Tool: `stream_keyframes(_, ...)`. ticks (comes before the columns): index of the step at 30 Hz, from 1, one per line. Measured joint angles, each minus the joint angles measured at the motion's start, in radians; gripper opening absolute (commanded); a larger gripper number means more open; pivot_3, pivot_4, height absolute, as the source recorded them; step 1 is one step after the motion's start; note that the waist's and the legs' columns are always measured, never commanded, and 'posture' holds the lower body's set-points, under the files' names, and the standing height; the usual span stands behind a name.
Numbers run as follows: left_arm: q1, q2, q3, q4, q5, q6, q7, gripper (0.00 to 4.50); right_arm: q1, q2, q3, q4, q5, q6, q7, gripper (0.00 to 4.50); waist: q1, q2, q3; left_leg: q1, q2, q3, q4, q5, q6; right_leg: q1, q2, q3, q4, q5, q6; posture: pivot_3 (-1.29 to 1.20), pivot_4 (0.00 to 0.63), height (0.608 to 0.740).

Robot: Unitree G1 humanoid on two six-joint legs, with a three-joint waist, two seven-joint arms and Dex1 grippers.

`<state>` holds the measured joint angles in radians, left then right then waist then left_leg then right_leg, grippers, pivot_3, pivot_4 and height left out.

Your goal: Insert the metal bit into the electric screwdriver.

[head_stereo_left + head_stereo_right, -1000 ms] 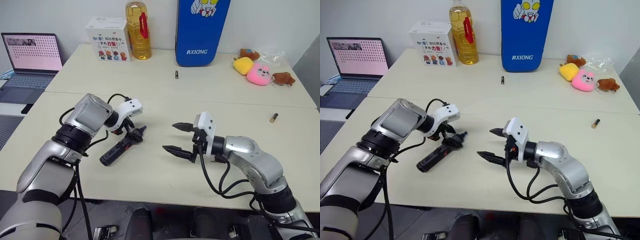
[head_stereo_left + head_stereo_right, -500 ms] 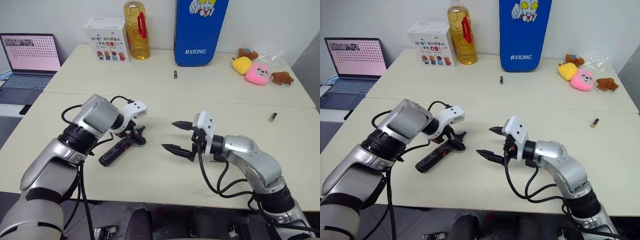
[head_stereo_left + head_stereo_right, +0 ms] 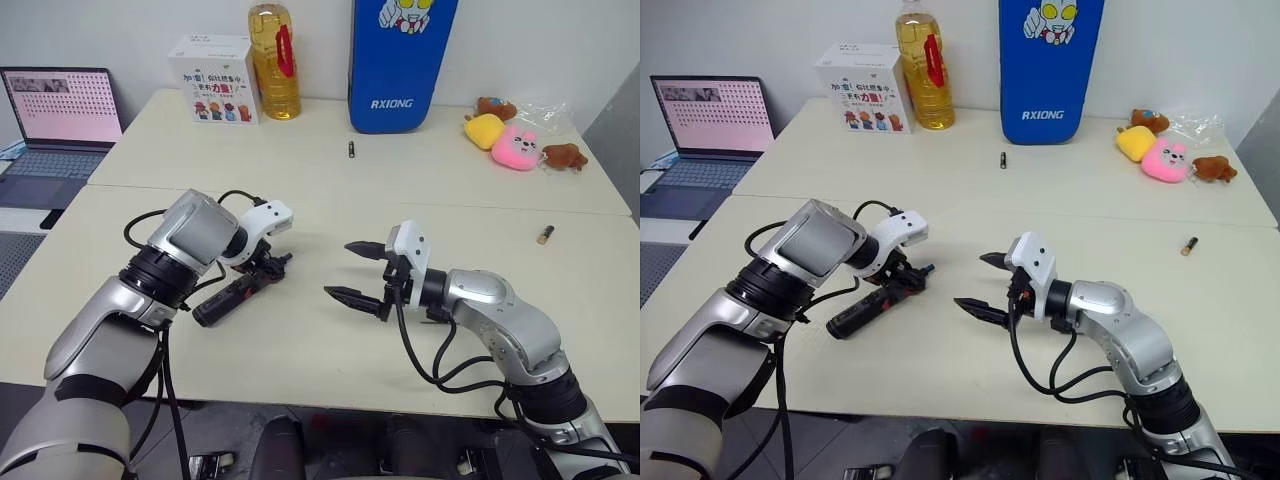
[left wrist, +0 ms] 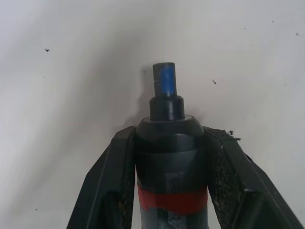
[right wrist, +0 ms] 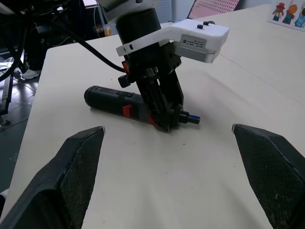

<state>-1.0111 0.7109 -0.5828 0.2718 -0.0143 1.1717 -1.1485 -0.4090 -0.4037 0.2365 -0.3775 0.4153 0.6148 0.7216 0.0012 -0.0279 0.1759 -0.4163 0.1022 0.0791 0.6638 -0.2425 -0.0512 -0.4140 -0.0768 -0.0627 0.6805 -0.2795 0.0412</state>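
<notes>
The left gripper (image 3: 268, 268) is clamped on the electric screwdriver (image 3: 234, 294), its two black fingers pressed against either side of the body near the red section, just behind the narrow nose. The screwdriver lies flat on the table (image 3: 300, 350), its long axis running diagonally: the butt end points back toward the robot's left, and the nose (image 4: 165, 88) points forward and toward the middle of the table, roughly at the right arm. The right gripper (image 3: 353, 272) hovers above the table a little way beyond that nose, its fingers spread wide and holding nothing. The metal bit cannot be made out for certain; a thin dark object (image 3: 352, 149) lies far back on the table near the blue case (image 3: 400, 60), and a short gold-tipped stub (image 3: 546, 235) lies off to the right. If the thin object is the bit, it lies well apart from both grippers, with the empty right gripper the likelier one to fetch it.
</notes>
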Motion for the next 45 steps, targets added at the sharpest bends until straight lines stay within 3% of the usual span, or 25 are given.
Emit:
stream_keyframes(6, 0.001, 0.003, 0.014, -0.001, -0.047, 0.025, -0.026, 1.67, 0.001, -0.015, -0.013, 0.0, 0.003, 0.001, 0.006, 4.5, 0.0, 0.0, 0.0, 0.0, 0.0, 0.0, 0.0, 0.0, 0.0, 0.0, 0.0, 0.0, 0.0, 0.0, 0.0, 0.0, 0.15, 0.74)
stream_keyframes(9, -0.002, -0.015, 0.064, 0.019, -0.116, -0.053, -0.091, 1.67, 0.007, -0.035, -0.041, -0.013, 0.014, 0.011, 0.005, 4.5, 0.007, -0.001, 0.001, -0.001, 0.0, 0.0, 0.0, 0.0, 0.0, -0.001, 0.0, 0.0, -0.001, 0.0, 0.0, 0.0, 0.15, 0.74)
stream_keyframes(12, -0.066, -0.079, 0.216, 0.118, -0.191, -0.201, -0.095, 1.67, 0.039, -0.075, -0.122, -0.084, 0.068, 0.068, -0.011, 4.5, 0.02, -0.003, 0.002, -0.003, 0.0, -0.001, 0.002, 0.0, 0.0, -0.001, 0.0, -0.002, 0.0, 0.0, 0.0, 0.0, 0.15, 0.74)
stream_keyframes(16, -0.127, -0.133, 0.417, 0.111, -0.264, -0.316, -0.033, 1.67, 0.047, -0.132, -0.252, -0.18, 0.164, 0.158, -0.037, 4.5, 0.021, -0.003, 0.002, -0.003, 0.0, 0.0, 0.001, 0.0, 0.0, -0.001, 0.0, -0.001, -0.001, 0.0, 0.0, 0.0, 0.15, 0.74)
stream_keyframes(20, 0.009, -0.268, 0.55, -0.032, -0.314, -0.49, 0.096, 1.67, 0.002, -0.147, -0.416, -0.233, 0.345, 0.298, -0.121, 4.5, 0.017, -0.002, 0.001, 0.001, 0.0, 0.0, 0.001, 0.002, -0.003, 0.001, 0.0, -0.001, 0.0, 0.0, 0.0, 0.0, 0.15, 0.74)
stream_keyframes(27, 0.232, -0.513, 0.601, -0.111, -0.317, -0.762, 0.315, 1.67, -0.073, -0.146, -0.58, -0.191, 0.55, 0.404, -0.3, 4.5, 0.021, -0.003, 0.001, 0.0, 0.0, 0.0, 0.001, 0.0, 0.0, 0.002, -0.001, -0.001, -0.001, 0.0, 0.0, 0.0, 0.15, 0.74)
stream_keyframes(32, 0.365, -0.607, 0.562, -0.118, -0.285, -0.93, 0.382, 1.67, -0.001, -0.295, -0.511, -0.164, 0.485, 0.406, -0.239, 4.5, 0.022, -0.003, 0.001, 0.0, -0.001, 0.0, 0.001, 0.0, 0.0, 0.002, -0.001, -0.002, -0.001, 0.0, 0.0, 0.0, 0.15, 0.74)
stream_keyframes(34, 0.399, -0.605, 0.546, -0.123, -0.273, -0.959, 0.383, 1.67, 0.033, -0.417, -0.449, -0.137, 0.404, 0.365, -0.174, 4.5, 0.022, -0.001, 0.001, 0.001, -0.001, 0.0, 0.0, 0.0, 0.0, 0.002, -0.002, -0.001, -0.001, 0.0, 0.0, 0.0, 0.15, 0.74)
stream_keyframes(37, 0.45, -0.586, 0.529, -0.158, -0.254, -1.011, 0.394, 1.67, 0.08, -0.697, -0.234, -0.015, 0.108, 0.143, 0.041, 4.5, 0.02, -0.001, 0.001, 0.002, -0.001, 0.0, 0.0, 0.0, 0.0, 0.003, -0.001, -0.001, -0.002, 0.0, 0.0, 0.0, 0.15, 0.74)
stream_keyframes(41, 0.482, -0.591, 0.507, -0.197, -0.247, -1.028, 0.418, 1.67, 0.062, -0.796, -0.086, 0.045, 0.01, 0.016, 0.296, 4.5, 0.013, -0.001, 0.001, 0.002, -0.001, -0.001, 0.0, 0.0, 0.0, 0.003, -0.001, -0.001, -0.002, 0.0, 0.0, 0.0, 0.15, 0.74)
stream_keyframes(45, 0.501, -0.598, 0.498, -0.221, -0.247, -1.029, 0.442, 1.67, 0.026, -0.805, 0.015, 0.121, -0.091, -0.076, 0.429, 4.5, 0.015, -0.001, 0.001, 0.002, -0.001, -0.001, 0.001, 0.0, 0.0, 0.004, -0.001, -0.001, -0.002, 0.0, 0.0, 0.0, 0.15, 0.74)
